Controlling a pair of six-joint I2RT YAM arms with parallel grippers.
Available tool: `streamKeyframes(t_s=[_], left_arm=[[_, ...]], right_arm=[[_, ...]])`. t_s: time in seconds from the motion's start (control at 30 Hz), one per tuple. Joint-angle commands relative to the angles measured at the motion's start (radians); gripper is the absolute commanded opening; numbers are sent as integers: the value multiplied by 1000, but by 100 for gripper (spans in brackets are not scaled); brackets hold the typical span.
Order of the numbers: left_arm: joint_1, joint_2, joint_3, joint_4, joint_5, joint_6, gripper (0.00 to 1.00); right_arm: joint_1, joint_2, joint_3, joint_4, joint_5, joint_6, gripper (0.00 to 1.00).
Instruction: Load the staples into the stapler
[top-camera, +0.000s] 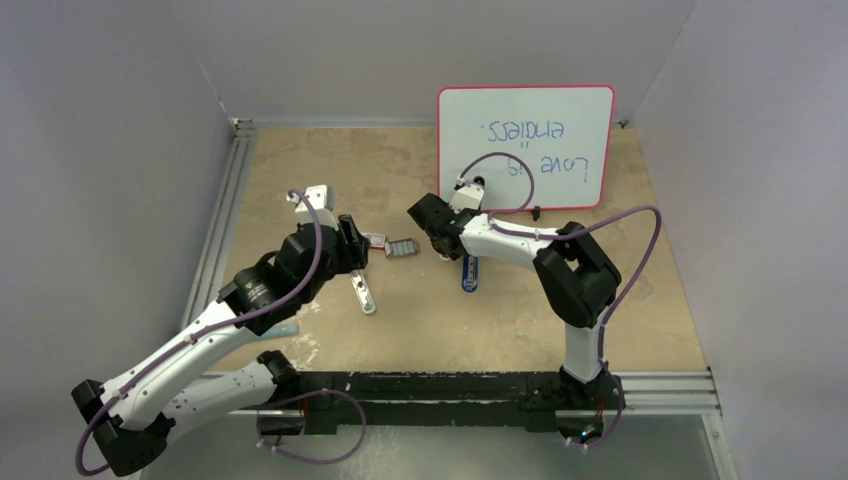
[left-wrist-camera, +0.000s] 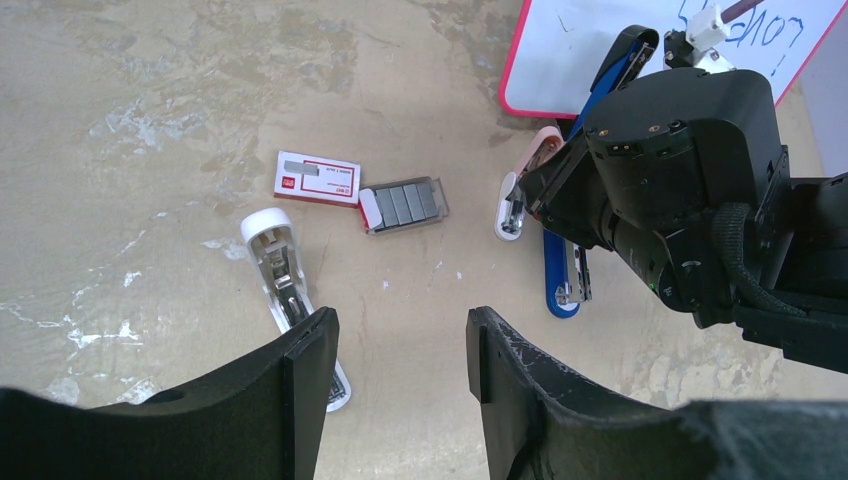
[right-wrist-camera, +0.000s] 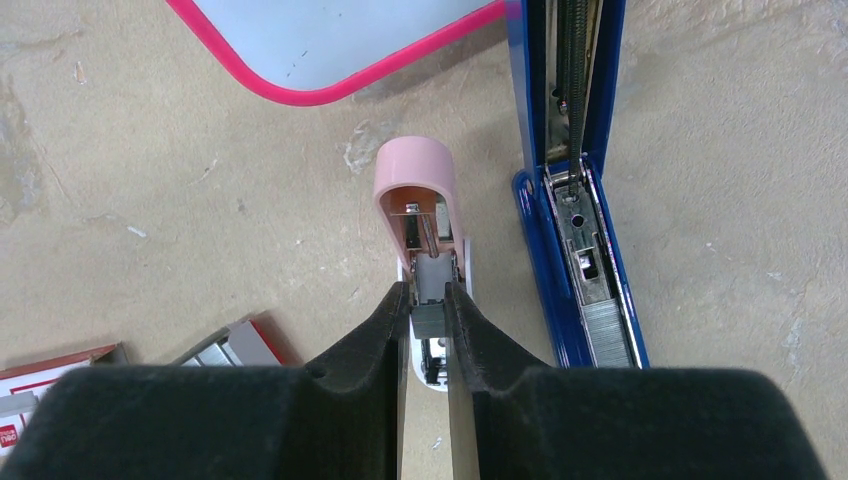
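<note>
Right gripper (right-wrist-camera: 430, 310) pinches the staples (right-wrist-camera: 432, 322), right at the pink stapler (right-wrist-camera: 415, 175)'s open tray. The stapler (right-wrist-camera: 575, 230), blue, lies open just beside on its right, parallel, long axis along the fingers. Left gripper (left-wrist-camera: 400, 325) half open, empty, farther off.

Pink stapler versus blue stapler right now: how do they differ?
The pink stapler is short and stubby; the blue stapler is long and slim. The blue one's channel shows a staple strip; over the pink one's channel the right gripper pinches the staples. Both lie hinged open on the table, side by side.
</note>
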Motion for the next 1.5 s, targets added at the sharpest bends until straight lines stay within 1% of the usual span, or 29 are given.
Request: streamKeyframes(t_s=[0.0,0.87,1.3,1.47], left_arm=[[-2,-3,-5,31,-13,-5,50],[-1,-2,-3,32,-11,-4,50],[-1,2,-2,32,-11,-5,50],[-1,3,-4,31,-11,-5,50]], right_arm=[[6,-19,18,-6,27,29,19],[7,3,-6,-12,8,28,18],[9,-5,-17,-40,25,51,18],[9,2,-18,-24,14,43,18]])
